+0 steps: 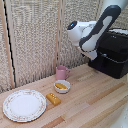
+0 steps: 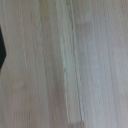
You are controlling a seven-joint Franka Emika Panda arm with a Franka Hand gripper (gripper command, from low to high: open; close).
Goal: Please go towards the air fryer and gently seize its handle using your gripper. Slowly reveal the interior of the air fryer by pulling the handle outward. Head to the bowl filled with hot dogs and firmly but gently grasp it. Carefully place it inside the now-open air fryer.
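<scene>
Air fryer [image 1: 114,54]: desk's far right edge, drawer shut; rigid, probably heavy. Grasp handle [image 1: 98,56], stiff bar. Bowl [image 1: 62,86]: mid-desk, light, breakable; take rim. Gripper [image 1: 92,55]: near handle; wide open, holding nothing.

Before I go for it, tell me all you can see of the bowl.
The bowl is small, round and white, standing upright on the wooden table. It holds yellow-orange hot dogs. A pink mug stands just behind it, an orange block lies in front, nearer the plate. Whether the mug touches it is unclear. The gripper is nowhere near it.
</scene>
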